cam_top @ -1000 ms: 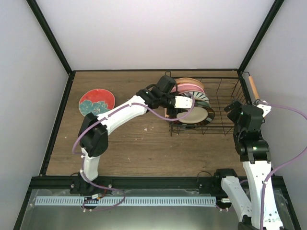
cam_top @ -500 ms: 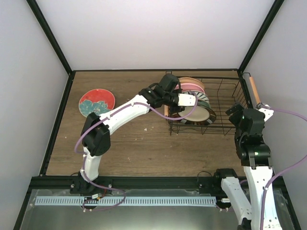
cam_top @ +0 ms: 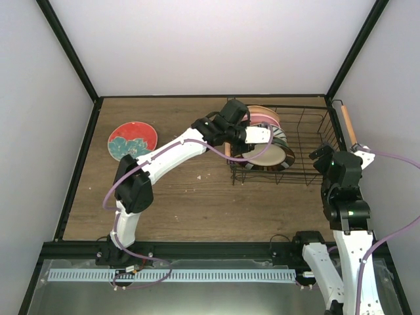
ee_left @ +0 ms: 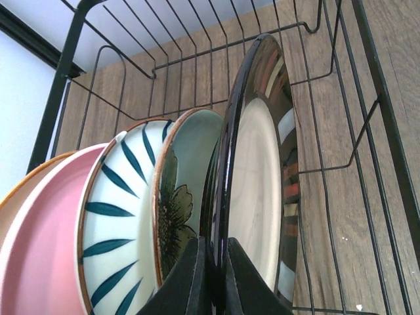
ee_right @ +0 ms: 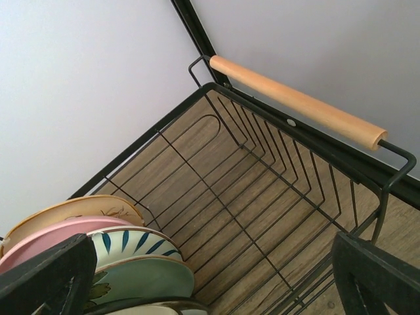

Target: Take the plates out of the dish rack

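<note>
The black wire dish rack [cam_top: 308,178] stands at the right rear of the table. It holds tan [ee_left: 20,190], pink [ee_left: 46,230], white dark-striped [ee_left: 115,210] and mint green [ee_left: 187,164] plates, and a black-rimmed cream plate [ee_left: 259,190] at the front of the row. My left gripper [cam_top: 245,148] reaches in from the left and is shut on the black-rimmed plate's rim [ee_left: 213,249]. The red plate with teal flowers [cam_top: 132,140] lies flat on the table at the left. My right gripper [cam_top: 325,153] is open and empty, above the rack's right end [ee_right: 210,289].
The rack's wooden rod handle [ee_right: 295,102] runs along its right side, close to the right wall [cam_top: 394,98]. The rack's right half [ee_right: 262,184] holds nothing. Black frame posts [cam_top: 69,56] edge the table.
My left gripper has moved a little farther right and back along the front plate. My right gripper has drawn slightly right and toward the near side.
</note>
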Robot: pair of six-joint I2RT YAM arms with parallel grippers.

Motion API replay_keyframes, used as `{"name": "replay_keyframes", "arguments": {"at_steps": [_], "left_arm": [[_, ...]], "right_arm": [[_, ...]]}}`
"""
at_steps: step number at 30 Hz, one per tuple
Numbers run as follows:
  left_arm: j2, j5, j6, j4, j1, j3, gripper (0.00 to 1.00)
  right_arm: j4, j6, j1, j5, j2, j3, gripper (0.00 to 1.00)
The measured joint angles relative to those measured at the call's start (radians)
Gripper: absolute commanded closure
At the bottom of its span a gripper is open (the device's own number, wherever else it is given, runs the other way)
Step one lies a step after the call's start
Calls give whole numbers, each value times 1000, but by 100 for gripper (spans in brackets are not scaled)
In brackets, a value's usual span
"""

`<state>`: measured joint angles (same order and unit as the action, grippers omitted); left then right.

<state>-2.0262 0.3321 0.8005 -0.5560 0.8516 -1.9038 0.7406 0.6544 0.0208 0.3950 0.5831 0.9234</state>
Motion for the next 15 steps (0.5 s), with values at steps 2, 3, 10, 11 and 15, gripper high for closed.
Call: {"name": "replay_keyframes", "arguments": {"at_steps": [2,3,10,11,15], "left_arm": [[0,-6,-18,-15,0,-19,96],[0,-7,-29,-19,0,-27,96],[0,-16,-106,-22,0,-43,96],[0,-21,-117,-22,0,-43,96],[0,-40,-154,-22,0,-45,96]], "right_arm": [[0,2,0,0,0,-7,0],[0,2,0,-1,0,-10,0],[0,14,0,-8,0,-25,0],[0,16,0,-9,0,-25,0],[0,16,0,-9,0,-25,0]]}}
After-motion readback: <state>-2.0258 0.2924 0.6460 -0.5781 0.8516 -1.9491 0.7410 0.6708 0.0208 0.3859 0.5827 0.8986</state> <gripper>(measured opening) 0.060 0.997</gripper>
